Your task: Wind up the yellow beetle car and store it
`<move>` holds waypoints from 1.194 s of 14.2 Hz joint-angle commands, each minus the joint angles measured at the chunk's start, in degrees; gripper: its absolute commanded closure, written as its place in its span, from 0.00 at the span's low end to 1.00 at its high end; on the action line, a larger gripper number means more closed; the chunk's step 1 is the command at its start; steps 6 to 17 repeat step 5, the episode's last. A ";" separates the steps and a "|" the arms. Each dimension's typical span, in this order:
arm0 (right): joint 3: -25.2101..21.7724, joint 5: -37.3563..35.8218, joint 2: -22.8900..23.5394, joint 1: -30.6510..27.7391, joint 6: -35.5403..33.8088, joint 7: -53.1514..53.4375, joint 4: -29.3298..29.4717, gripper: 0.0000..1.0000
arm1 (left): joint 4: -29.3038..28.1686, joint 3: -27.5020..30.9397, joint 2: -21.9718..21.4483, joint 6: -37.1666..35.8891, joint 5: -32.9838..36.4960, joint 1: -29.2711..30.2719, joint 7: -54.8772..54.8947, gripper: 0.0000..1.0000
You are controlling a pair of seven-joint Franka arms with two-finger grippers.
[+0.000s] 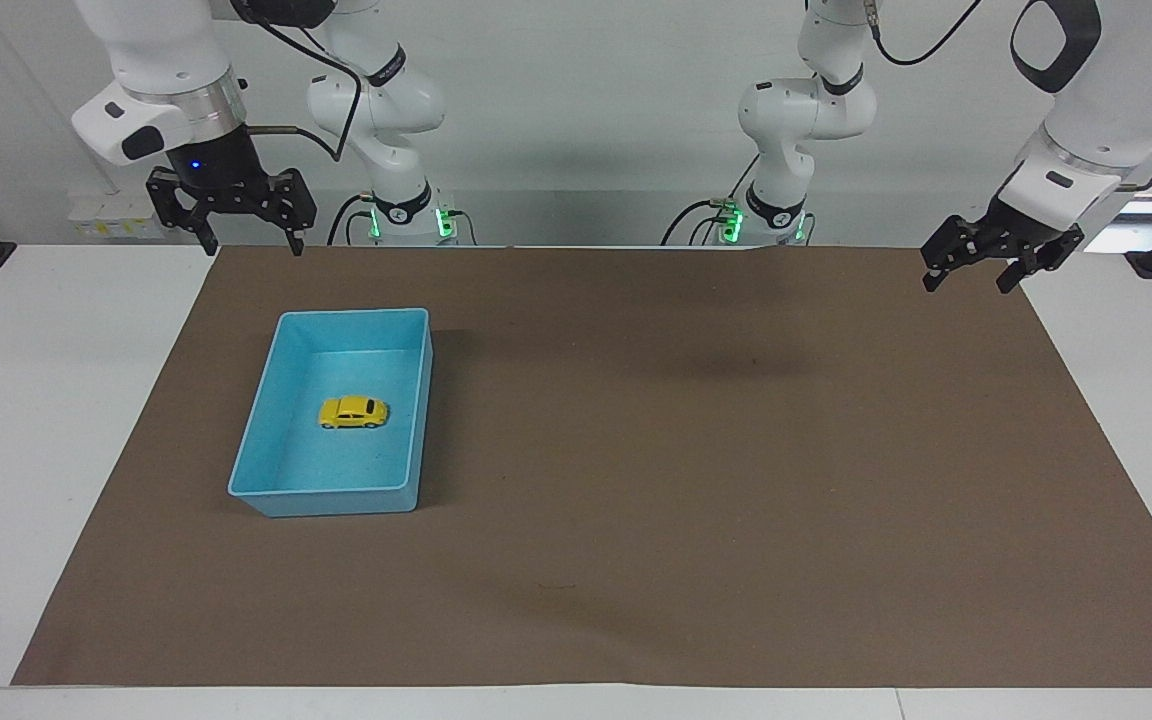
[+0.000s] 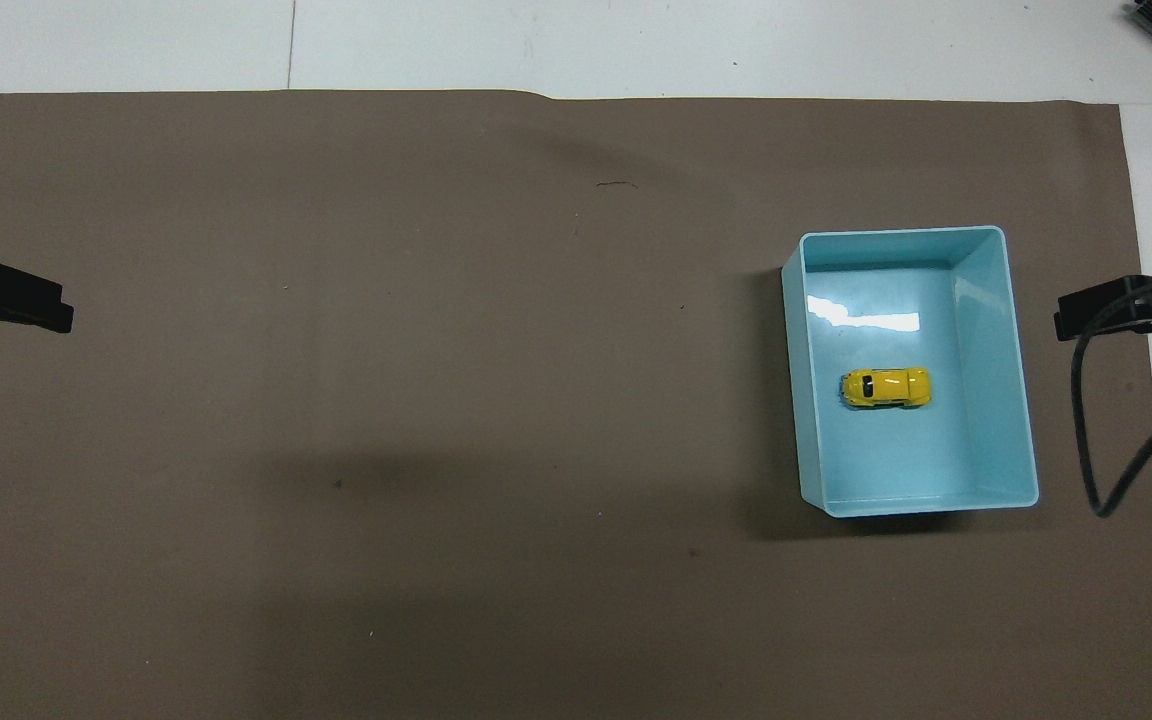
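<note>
— How did the car (image 1: 353,412) look from where you sat?

— Tiny and bright yellow, with a rounded beetle body, dark windows and small black wheels. It stood on its wheels in the middle of the blue bin (image 1: 248,452), clear of all four walls, lying crosswise to the bin's long sides. The bin sat on the brown mat (image 1: 696,480) toward the right arm's end of the bench (image 1: 36,400).

— And the arms?

— I saw the right gripper (image 1: 250,244) raised beside the bin, at the right arm's end of the mat; its wrist pointed down and its jaws were apart with nothing in them. The left gripper (image 1: 970,279) hung over the mat at the left arm's end, jaws likewise spread and empty. That arm waited, well apart from the bin.

— Anything you couldn't make out?

— From overhead I got only a dark tip of each gripper at the frame's sides, plus a cable (image 2: 1096,430) looping beside the bin. The car's winding part I could not see in either view.
</note>
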 commanded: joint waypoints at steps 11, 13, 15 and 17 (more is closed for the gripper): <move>-0.51 1.78 -0.12 -0.83 0.16 -1.23 0.38 0.00 | -1.58 -0.56 -1.45 -0.54 -0.65 0.69 -1.42 0.00; -0.51 1.78 -0.12 -0.83 0.16 -1.23 0.38 0.00 | -1.58 -0.56 -1.45 -0.54 -0.65 0.69 -1.42 0.00; -0.51 1.78 -0.12 -0.83 0.16 -1.23 0.38 0.00 | -1.58 -0.56 -1.45 -0.54 -0.65 0.69 -1.42 0.00; -0.51 1.78 -0.12 -0.83 0.16 -1.23 0.38 0.00 | -1.58 -0.56 -1.45 -0.54 -0.65 0.69 -1.42 0.00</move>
